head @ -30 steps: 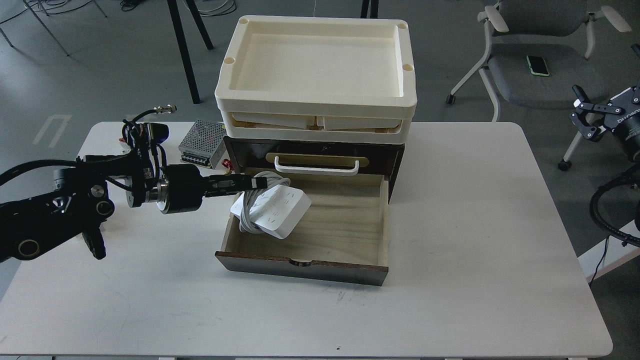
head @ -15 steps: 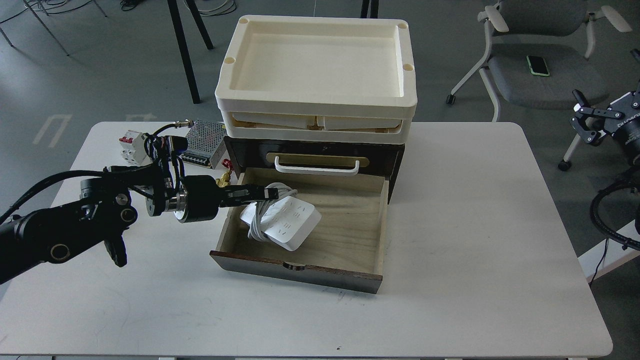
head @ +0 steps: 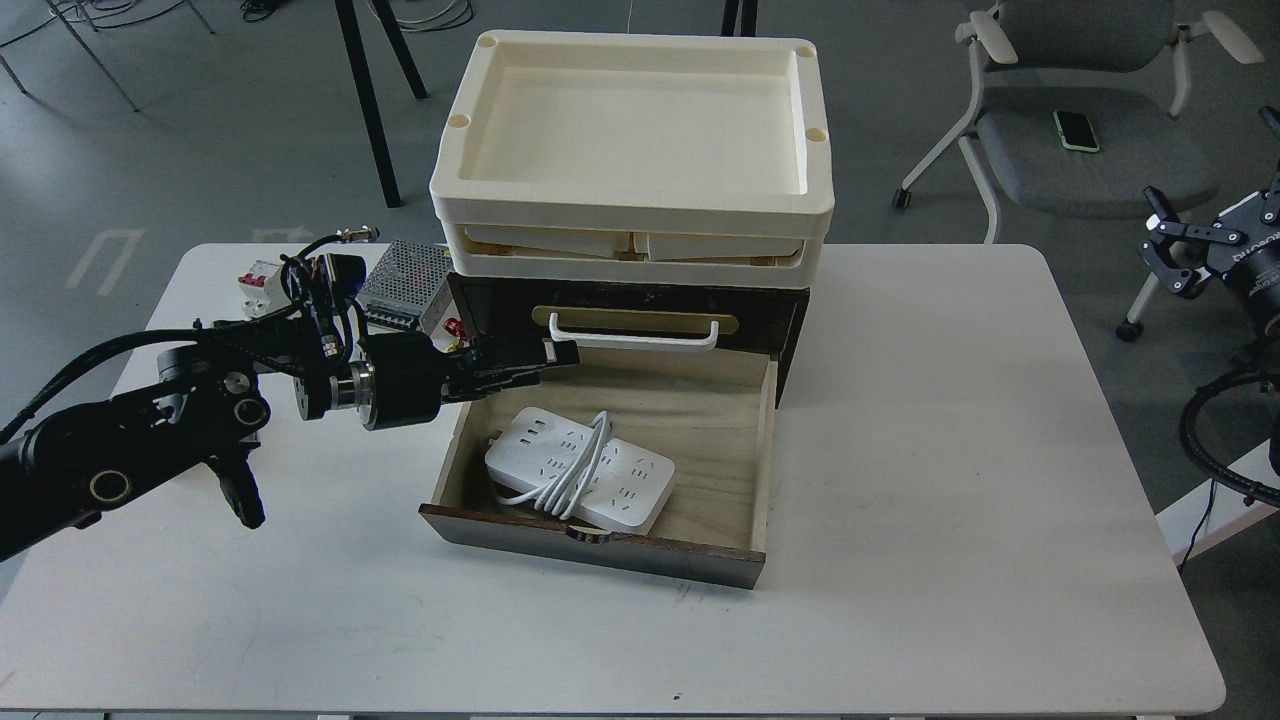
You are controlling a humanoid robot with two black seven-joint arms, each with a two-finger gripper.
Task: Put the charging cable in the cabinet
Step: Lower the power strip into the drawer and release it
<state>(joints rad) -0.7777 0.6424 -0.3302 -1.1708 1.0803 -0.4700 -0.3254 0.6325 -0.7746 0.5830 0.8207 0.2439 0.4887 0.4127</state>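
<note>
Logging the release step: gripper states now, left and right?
Left gripper: open, holding nothing; the power strip lies in the open drawer.
Right gripper: open, holding nothing.

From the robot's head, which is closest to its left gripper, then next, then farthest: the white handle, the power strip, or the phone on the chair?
From the left gripper:
1. White handle, just right of it on the cabinet.
2. Power strip, below, lying in the open drawer.
3. Phone, far right on the chair.
</note>
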